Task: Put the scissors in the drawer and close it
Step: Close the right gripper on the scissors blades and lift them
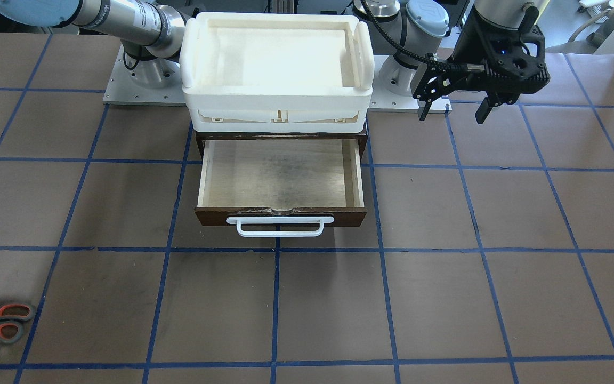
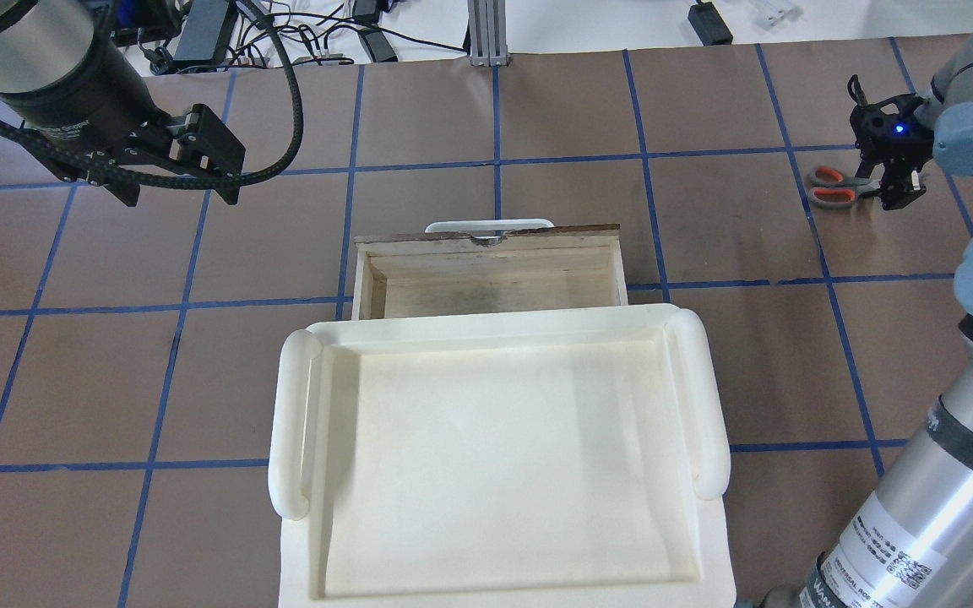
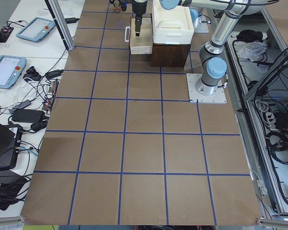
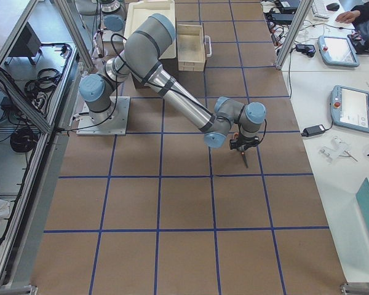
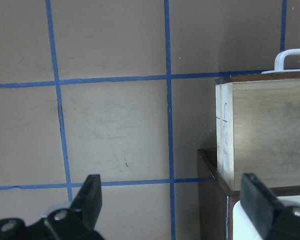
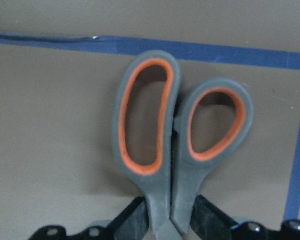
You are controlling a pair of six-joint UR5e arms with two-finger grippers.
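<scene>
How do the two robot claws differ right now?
The left gripper hangs open and empty above the table, beside the drawer. The right gripper sits low, closed on the scissors. Both are black two-finger claws.

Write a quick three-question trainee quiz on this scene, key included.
1. True or false: the drawer is shut.
2. Fill in: the left gripper's fingers are ___.
3. Which gripper is at the scissors? A. left gripper B. right gripper
Key: 1 false; 2 open; 3 B.
</scene>
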